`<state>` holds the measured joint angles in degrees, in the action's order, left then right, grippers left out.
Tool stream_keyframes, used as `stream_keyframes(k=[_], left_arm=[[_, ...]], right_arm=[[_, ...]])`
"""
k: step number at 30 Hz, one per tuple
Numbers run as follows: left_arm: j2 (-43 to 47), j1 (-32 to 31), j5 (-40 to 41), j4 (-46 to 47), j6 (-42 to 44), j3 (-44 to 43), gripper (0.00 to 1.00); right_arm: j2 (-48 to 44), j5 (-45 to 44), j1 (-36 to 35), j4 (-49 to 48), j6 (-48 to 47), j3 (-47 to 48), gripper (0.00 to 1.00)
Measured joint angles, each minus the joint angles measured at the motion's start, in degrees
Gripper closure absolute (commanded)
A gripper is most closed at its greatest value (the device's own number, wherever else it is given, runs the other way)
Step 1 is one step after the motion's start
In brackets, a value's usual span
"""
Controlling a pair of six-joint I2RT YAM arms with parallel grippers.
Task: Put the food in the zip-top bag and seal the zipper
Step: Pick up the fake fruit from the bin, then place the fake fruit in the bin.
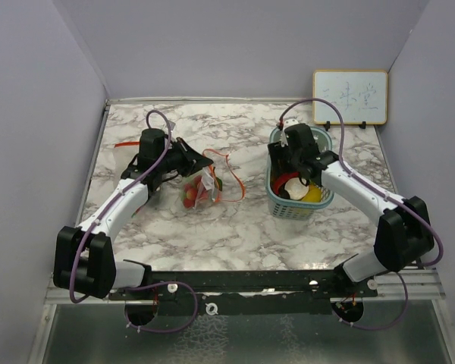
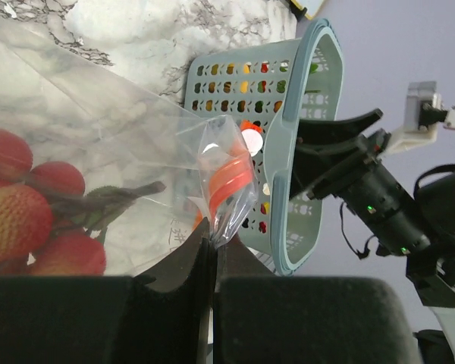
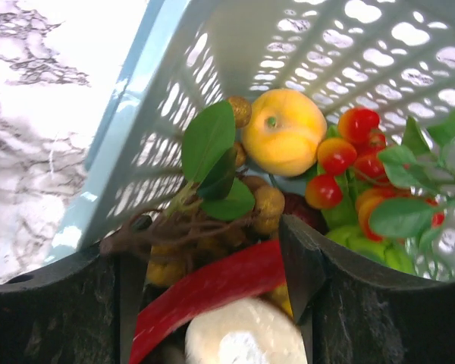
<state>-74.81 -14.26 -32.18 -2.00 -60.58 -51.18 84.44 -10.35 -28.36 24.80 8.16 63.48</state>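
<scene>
On the marble table (image 1: 235,235), the left arm reaches from its base at the near edge toward the middle. The left gripper (image 1: 188,165) (image 2: 212,243) is pressed together on a fold of the clear bag (image 1: 205,178) (image 2: 136,136), pinching the plastic just below the orange-red zipper (image 2: 227,182). The bag hangs from the left gripper, left of centre, well apart from the near edge. Red fruits (image 1: 191,196) (image 2: 30,205) already sit inside it, with a dark green stem among them.

Just to the right of the bag stands the teal basket (image 1: 277,205) (image 2: 303,114) (image 3: 136,136). The right gripper (image 1: 283,163) (image 3: 212,250) hangs down inside it. Its jaws stand apart on either side of a red piece (image 3: 212,284) and a pale round piece (image 3: 243,337); whether they press on these I cannot tell. Beyond the fingers the rest of the food fills the basket: a brown bunch (image 3: 265,201) with green leaves (image 3: 208,140), a yellow fruit (image 3: 283,130), and small red and orange berries (image 3: 349,144) to its right.

At the far right corner a whiteboard (image 1: 349,97) leans against the back wall.
</scene>
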Motion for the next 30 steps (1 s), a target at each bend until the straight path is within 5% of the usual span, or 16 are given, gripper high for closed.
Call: stream_keyframes(k=[5, 8, 15, 30], left_arm=[[0.0, 0.0, -0.2, 0.6, -0.3, 0.5, 1.00], [0.0, 0.0, -0.3, 0.6, -0.2, 0.4, 1.00], [0.0, 0.0, -0.4, 0.6, -0.2, 0.2, 1.00], [-0.3, 0.0, -1.2, 1.2, -1.6, -1.9, 1.00]], right_arm=[[5.3, 1.0, 1.1, -5.9, -2.7, -0.3, 0.73], [7.0, 1.8, 1.5, -8.5, -3.4, -0.5, 0.86], [5.9, 1.8, 1.8, -9.2, -3.5, -0.7, 0.93], [-12.7, 4.3, 1.9, -4.1, -3.9, 8.0, 0.93]])
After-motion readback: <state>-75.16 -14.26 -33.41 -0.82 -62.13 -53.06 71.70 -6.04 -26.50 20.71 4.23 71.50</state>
